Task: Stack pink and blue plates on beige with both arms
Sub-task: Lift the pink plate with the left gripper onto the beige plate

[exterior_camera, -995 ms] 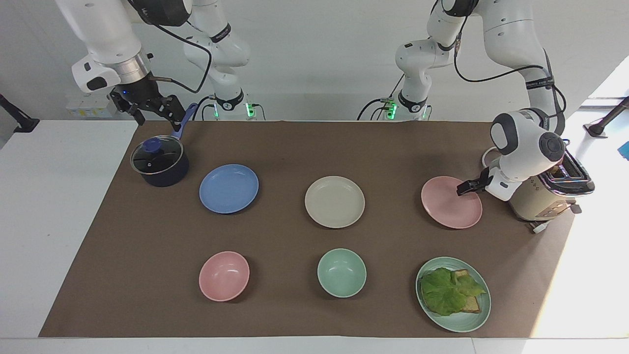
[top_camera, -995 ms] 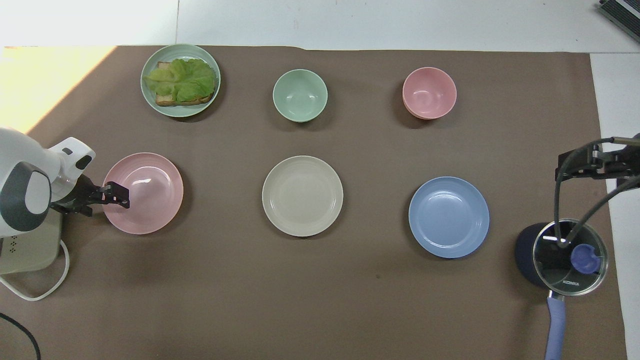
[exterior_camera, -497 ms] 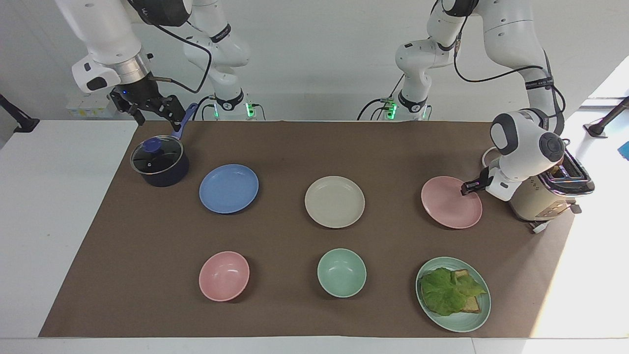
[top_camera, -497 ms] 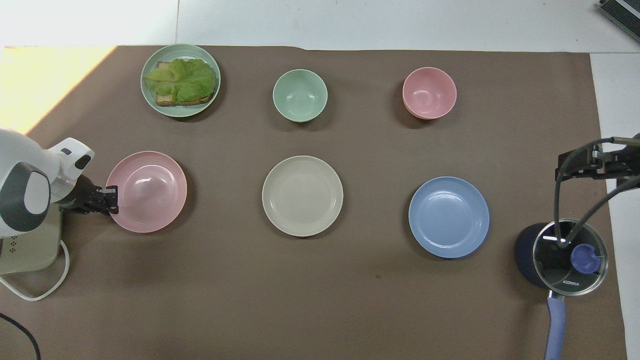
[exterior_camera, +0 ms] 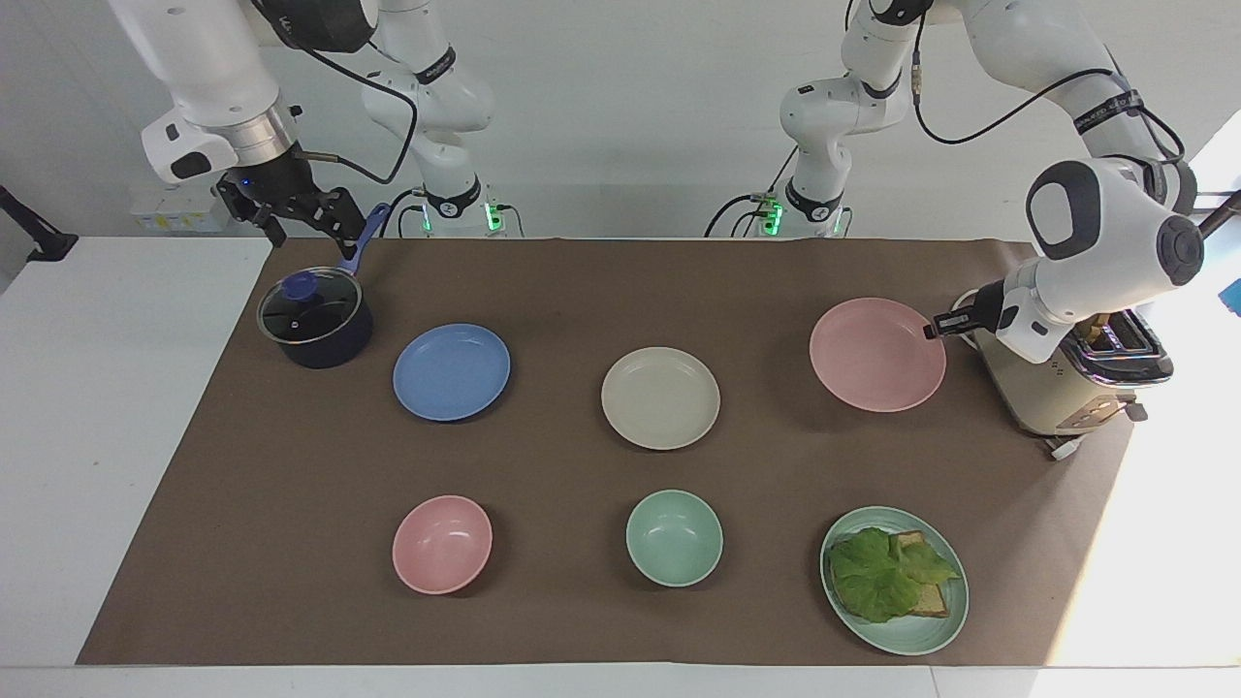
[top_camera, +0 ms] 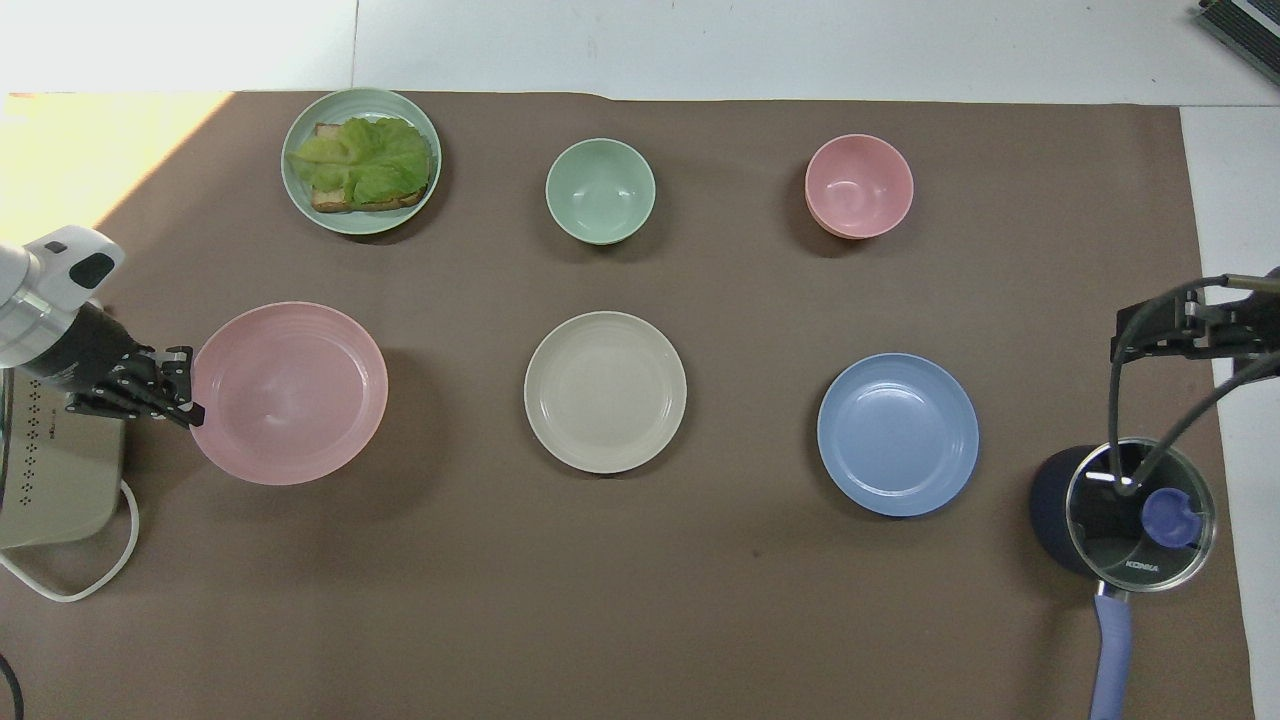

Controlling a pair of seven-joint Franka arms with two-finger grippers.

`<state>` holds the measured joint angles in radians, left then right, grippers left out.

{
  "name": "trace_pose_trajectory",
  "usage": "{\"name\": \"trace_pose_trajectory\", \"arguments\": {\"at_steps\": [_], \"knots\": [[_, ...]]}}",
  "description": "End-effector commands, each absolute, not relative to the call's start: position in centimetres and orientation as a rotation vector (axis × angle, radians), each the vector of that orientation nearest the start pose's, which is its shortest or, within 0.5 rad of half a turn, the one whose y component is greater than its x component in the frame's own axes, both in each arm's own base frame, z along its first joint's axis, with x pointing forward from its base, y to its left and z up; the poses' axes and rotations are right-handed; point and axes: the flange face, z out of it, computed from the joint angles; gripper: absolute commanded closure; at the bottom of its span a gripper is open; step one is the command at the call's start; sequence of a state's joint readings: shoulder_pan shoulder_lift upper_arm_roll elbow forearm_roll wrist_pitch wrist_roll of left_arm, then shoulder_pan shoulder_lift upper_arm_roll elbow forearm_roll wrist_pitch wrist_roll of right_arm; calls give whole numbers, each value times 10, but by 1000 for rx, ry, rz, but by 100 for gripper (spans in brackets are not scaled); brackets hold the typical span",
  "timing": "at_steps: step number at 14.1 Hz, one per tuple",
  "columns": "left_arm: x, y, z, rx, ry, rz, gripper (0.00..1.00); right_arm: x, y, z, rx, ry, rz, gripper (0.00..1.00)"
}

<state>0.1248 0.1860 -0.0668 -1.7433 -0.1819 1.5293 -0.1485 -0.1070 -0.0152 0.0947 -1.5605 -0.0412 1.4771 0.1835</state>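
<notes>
While the left gripper [exterior_camera: 933, 328] pinches the rim of the pink plate [exterior_camera: 877, 355] and holds it flat above the tabletop [exterior_camera: 582, 281] beside the toaster [exterior_camera: 1052, 393], bare mat lies between it and the beige plate [exterior_camera: 660, 397]. The blue plate [exterior_camera: 452, 371] lies flat beside the pot [exterior_camera: 315, 320]. The right gripper [exterior_camera: 305, 218] waits open high up near the pot.
</notes>
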Motion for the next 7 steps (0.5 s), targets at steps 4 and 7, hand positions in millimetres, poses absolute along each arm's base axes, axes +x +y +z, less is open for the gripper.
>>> {"name": "trace_pose_trajectory", "arguments": {"at_steps": [4,7], "knots": [[543,-176,427,-3216,-462,578,100,536,-19,628,-3148,295,129,0],[521,-234,387,-3265,-383,455,100,536,-20,628,-3147,300,129,0]]}}
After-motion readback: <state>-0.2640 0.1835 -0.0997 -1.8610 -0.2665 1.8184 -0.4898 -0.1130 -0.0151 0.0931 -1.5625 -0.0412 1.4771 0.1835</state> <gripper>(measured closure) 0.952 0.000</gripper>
